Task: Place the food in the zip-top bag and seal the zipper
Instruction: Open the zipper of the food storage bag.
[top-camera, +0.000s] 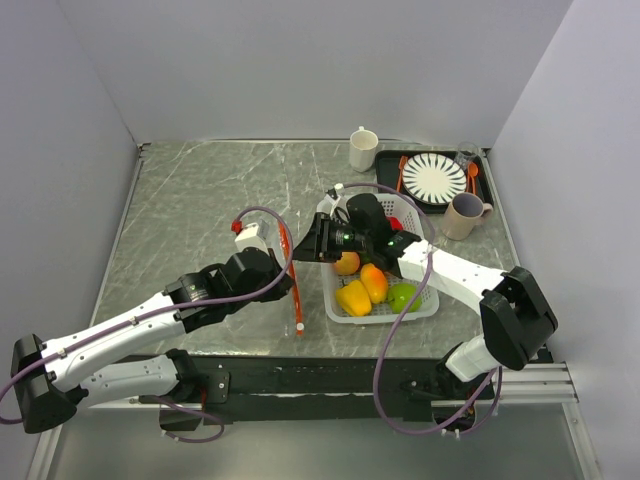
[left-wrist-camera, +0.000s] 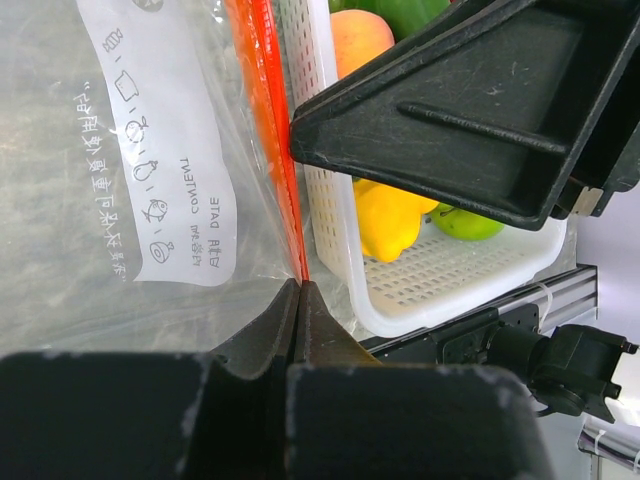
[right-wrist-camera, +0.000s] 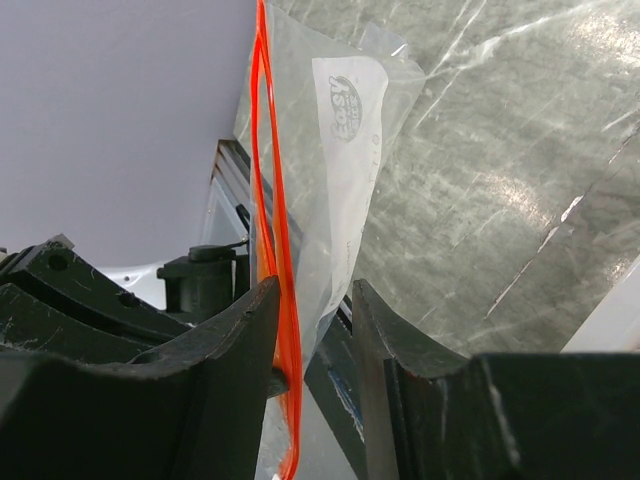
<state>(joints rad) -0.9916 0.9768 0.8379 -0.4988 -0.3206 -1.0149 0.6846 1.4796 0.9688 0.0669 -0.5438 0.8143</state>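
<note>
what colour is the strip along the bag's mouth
Orange-red. The zipper on the clear zip-top bag shows best in the right wrist view.

The clear zip-top bag (left-wrist-camera: 120, 150) is held on edge, pinched at its mouth by my left fingers (left-wrist-camera: 330, 345). Its orange-red zipper (left-wrist-camera: 268, 120) is parted. The yellow pepper (top-camera: 353, 297), orange piece (top-camera: 374, 282), green apple (top-camera: 402, 296) and peach (top-camera: 346, 263) lie in the white mesh basket (top-camera: 385, 318) just beside it.

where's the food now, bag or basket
In the basket: the yellow pepper and green apple lie there; the bag looks empty.
</note>
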